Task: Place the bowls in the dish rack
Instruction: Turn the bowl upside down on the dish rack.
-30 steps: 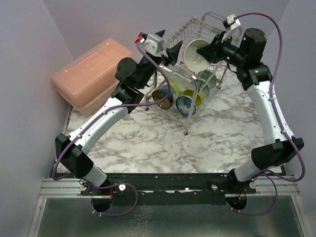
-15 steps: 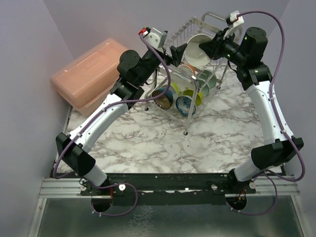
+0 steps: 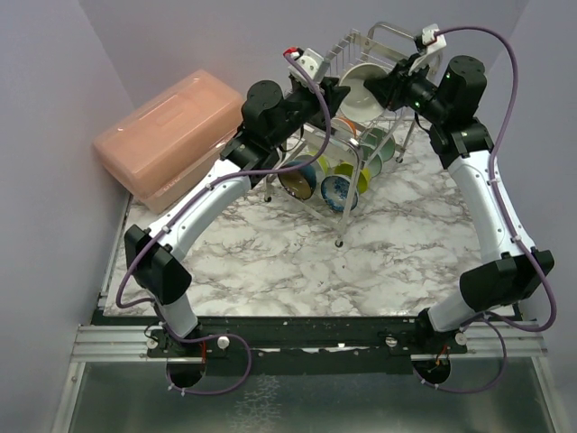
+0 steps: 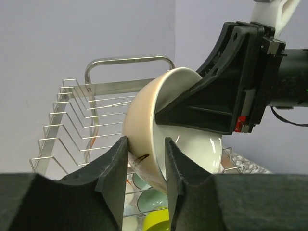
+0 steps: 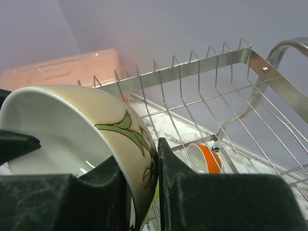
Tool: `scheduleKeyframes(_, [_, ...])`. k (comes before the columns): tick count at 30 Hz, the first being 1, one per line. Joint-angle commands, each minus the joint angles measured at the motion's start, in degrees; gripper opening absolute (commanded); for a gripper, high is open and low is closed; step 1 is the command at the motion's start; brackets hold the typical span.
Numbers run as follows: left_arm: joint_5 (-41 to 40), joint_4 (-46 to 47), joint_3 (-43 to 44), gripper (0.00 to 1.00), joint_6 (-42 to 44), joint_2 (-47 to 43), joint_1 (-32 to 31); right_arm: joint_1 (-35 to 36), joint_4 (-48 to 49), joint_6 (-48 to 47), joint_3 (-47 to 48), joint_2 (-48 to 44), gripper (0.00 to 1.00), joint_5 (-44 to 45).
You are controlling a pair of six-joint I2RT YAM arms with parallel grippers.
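Grips, with the right gripper (image 5: 139, 159), the rim of a round cream ceramic bowl with white inside and green leaf motif (image 3: 361, 90), jaws narrow and tight on its wall. Holds it tilted on edge at the top tier of the tall shiny steel wire dish rack (image 3: 341, 47). Straddles the opposite rim with the left gripper (image 4: 146, 142), jaws narrow; cannot tell whether pressing. Shows several small coloured bowls (image 3: 341, 191) standing on edge in the lower tier.

Dish rack (image 5: 192, 67) of shiny, mirror-bright steel wire and tube. Bowl (image 4: 142, 120) of smooth, glossy glazed ceramic. Left gripper (image 4: 146, 144) with matt black, plastic-looking fingers (image 4: 113, 168). Table (image 3: 270, 262) with a smooth, marble-patterned top. Box (image 3: 167, 135) of translucent pink plastic, satin finish.
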Motion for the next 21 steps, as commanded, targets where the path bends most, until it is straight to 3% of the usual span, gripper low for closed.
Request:
scheduleKeyframes(1, [-1.93, -1.50, 3.66, 0.13, 4.81, 1.82, 0.05, -0.13, 7.16, 1.31, -1.91, -4.72, 0.04, -4.08])
scheduleKeyframes(3, [-4.52, -0.67, 3.93, 0.00, 6.09, 2.07, 0.06, -0.13, 8.14, 1.39, -3.66, -5.78, 0.13, -4.07])
scheduleKeyframes(7, [-6.75, 4.48, 2.08, 0.00, 9.48, 2.01, 0.05, -0.13, 8.27, 2.35, -6.18, -7.96, 0.51, -5.02])
scheduleKeyframes(10, [-6.91, 8.61, 1.06, 0.00, 12.15, 2.39, 0.06, -0.13, 8.40, 3.62, -8.01, -9.73, 0.67, -6.13])
scheduleKeyframes(13, [-7.49, 10.42, 1.71, 0.00, 14.52, 3.40, 0.05, -0.13, 8.91, 4.84, -9.73, -11.37, 0.74, -6.47])
scheduleKeyframes(21, [-7.91, 16.96, 0.36, 0.00, 21.29, 3.83, 0.05, -0.13, 7.72, 9.58, -10.58, -13.36, 0.73, -0.60])
